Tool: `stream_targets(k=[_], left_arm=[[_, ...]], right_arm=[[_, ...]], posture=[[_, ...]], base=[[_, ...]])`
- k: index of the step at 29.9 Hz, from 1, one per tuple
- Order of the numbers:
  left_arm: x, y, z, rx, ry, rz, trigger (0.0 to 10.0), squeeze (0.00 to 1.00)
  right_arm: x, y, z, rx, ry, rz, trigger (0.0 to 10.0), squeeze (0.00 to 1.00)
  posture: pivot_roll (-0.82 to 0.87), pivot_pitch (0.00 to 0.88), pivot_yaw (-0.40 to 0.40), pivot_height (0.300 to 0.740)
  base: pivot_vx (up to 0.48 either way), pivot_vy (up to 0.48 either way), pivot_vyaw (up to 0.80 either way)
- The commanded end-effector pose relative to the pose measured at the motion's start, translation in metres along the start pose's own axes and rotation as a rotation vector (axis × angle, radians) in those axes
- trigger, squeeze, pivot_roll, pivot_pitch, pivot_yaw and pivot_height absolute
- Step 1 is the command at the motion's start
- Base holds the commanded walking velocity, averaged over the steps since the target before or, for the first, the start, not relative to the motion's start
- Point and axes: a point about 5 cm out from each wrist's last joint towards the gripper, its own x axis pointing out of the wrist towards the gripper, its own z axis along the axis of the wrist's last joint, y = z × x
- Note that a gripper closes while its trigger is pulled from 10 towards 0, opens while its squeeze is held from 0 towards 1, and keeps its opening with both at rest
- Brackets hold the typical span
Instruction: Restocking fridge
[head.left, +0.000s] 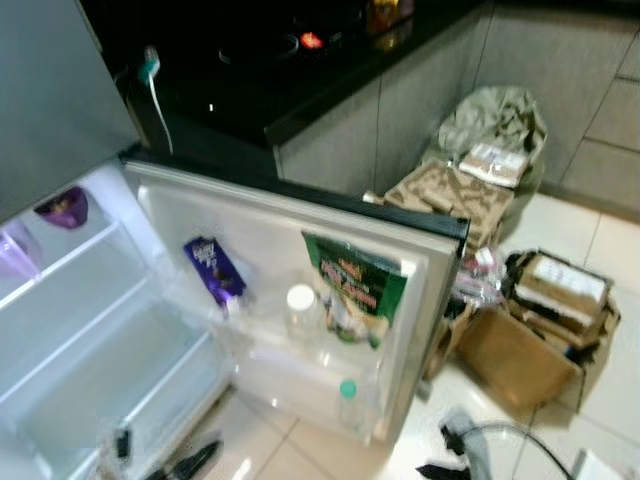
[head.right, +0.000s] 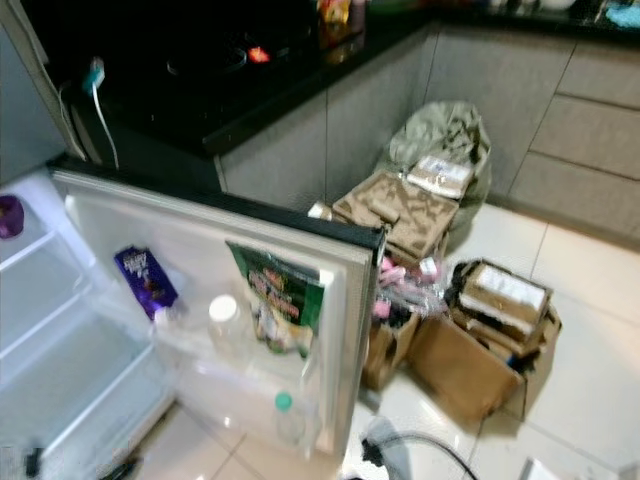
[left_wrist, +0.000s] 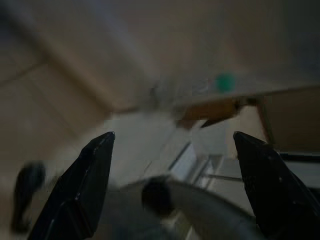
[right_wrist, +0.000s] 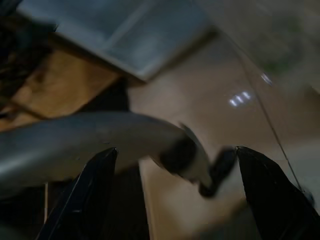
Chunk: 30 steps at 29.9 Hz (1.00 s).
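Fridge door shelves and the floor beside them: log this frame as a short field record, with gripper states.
fridge door: open
door shelf: purple packet, white-capped jar, green bag
lower door shelf: green-capped bottle
fridge interior: purple bowl on upper shelf
floor: open cardboard boxes to the right of the door
left gripper: open, holding nothing
right gripper: open, holding nothing

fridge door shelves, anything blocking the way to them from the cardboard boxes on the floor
The open door itself does. The fridge door stands wide open, and its panel stands between the cardboard boxes and its shelves.
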Motion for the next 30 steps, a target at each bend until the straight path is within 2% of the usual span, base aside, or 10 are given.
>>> stream_targets(k=[1, 3, 4, 6, 7, 11, 19, 30], left_arm=[[-0.003, 0.007, -0.003, 0.001, -0.017, 0.095, 10.0, 0.00], [-0.003, 0.015, -0.016, -0.030, -0.037, 0.254, 10.0, 0.00], [-0.003, 0.015, -0.016, -0.030, -0.037, 0.254, 10.0, 0.00], [-0.006, 0.023, -0.027, -0.041, -0.040, 0.413, 10.0, 0.00], [-0.006, 0.023, -0.027, -0.041, -0.040, 0.413, 10.0, 0.00], [-0.009, 0.030, -0.037, -0.041, -0.040, 0.561, 10.0, 0.00], [-0.005, 0.028, -0.046, -0.001, 0.017, 0.597, 10.0, 0.00], [0.002, 0.025, -0.049, 0.042, 0.042, 0.620, 10.0, 0.00]], right_arm=[[0.000, -0.003, -0.005, 0.025, -0.010, -0.058, 10.0, 0.00], [-0.004, -0.012, -0.014, 0.075, -0.007, -0.173, 10.0, 0.00], [-0.004, -0.012, -0.014, 0.075, -0.007, -0.173, 10.0, 0.00], [-0.008, -0.021, -0.025, 0.131, 0.009, -0.295, 10.0, 0.00], [-0.008, -0.021, -0.025, 0.131, 0.009, -0.295, 10.0, 0.00], [-0.013, -0.025, -0.045, 0.200, 0.055, -0.421, 10.0, 0.00], [-0.020, -0.023, -0.065, 0.262, 0.113, -0.500, 10.0, 0.00], [-0.031, -0.021, -0.086, 0.300, 0.189, -0.541, 10.0, 0.00]], posture=[[-0.12, 0.059, 0.061, 0.740], [-0.12, 0.049, 0.059, 0.740], [-0.12, 0.049, 0.059, 0.740], [-0.11, 0.032, 0.052, 0.740], [-0.11, 0.032, 0.052, 0.740], [-0.10, 0.031, 0.040, 0.740], [-0.09, 0.025, 0.032, 0.740], [-0.09, 0.014, 0.016, 0.740]], base=[[0.000, 0.000, 0.00], [0.000, 0.000, 0.00], [0.000, 0.000, 0.00], [0.000, 0.000, 0.00], [0.000, 0.000, 0.00], [0.000, 0.000, 0.00], [0.000, 0.000, 0.06], [0.000, 0.000, 0.78]])
